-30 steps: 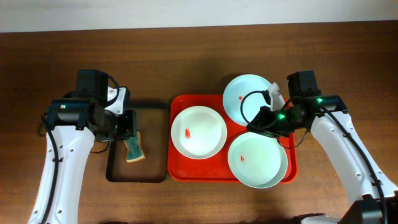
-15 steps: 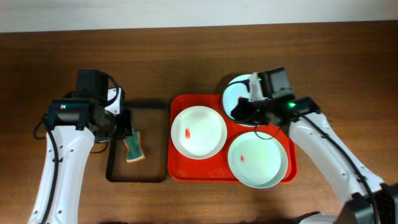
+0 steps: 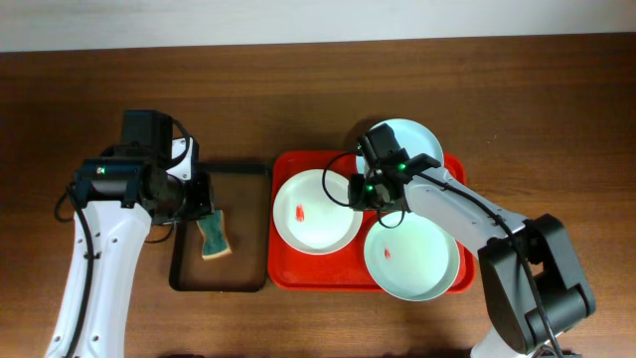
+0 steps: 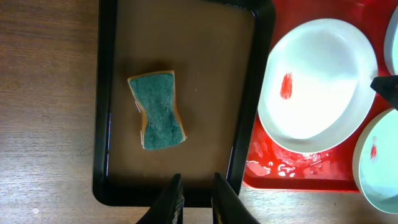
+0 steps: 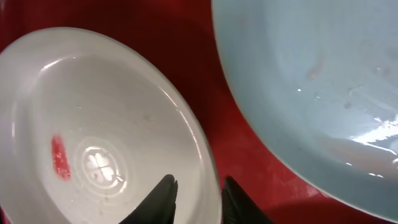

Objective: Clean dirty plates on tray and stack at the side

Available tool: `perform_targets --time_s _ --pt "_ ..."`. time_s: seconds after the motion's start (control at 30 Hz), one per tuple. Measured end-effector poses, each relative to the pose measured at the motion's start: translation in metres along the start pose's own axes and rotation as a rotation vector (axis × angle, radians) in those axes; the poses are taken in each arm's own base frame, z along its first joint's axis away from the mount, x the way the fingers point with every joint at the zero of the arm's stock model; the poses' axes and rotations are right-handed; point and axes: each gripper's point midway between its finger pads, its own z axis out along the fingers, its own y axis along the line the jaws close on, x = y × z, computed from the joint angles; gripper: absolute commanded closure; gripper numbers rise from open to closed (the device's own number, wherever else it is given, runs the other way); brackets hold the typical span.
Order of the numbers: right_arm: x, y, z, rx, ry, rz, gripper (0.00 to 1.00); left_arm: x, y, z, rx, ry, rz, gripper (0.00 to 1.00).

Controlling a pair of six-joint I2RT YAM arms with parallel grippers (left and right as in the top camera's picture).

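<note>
On the red tray lie a white plate with a red smear, a pale blue plate and a mint green plate with a small red mark. My right gripper is low at the white plate's right edge. In the right wrist view its jaws are open and straddle the rim of the white plate, with the pale blue plate just beyond. My left gripper hovers over the black tray, slightly open and holding nothing.
A green and yellow sponge lies in the narrow black tray left of the red tray. Wet streaks mark the red tray near its front edge. Bare wooden table surrounds both trays.
My right arm swung left from over the blue and mint plates to the white plate's right rim, and its jaws parted. My left gripper's jaws opened a little in place.
</note>
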Motion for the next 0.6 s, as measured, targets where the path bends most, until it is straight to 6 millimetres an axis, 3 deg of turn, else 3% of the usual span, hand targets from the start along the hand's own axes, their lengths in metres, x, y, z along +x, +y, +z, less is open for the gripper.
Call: perform_targets --time_s 0.4,0.6 --pt "0.0041 -0.0055 0.0059 0.022 0.015 0.004 0.72 0.0007 -0.0029 0.0003 0.002 0.002 0.010 0.79" --pt "0.0078 -0.0086 0.0087 0.030 0.023 0.008 0.77 0.0007 -0.0028 0.0004 0.002 0.002 0.010 0.78"
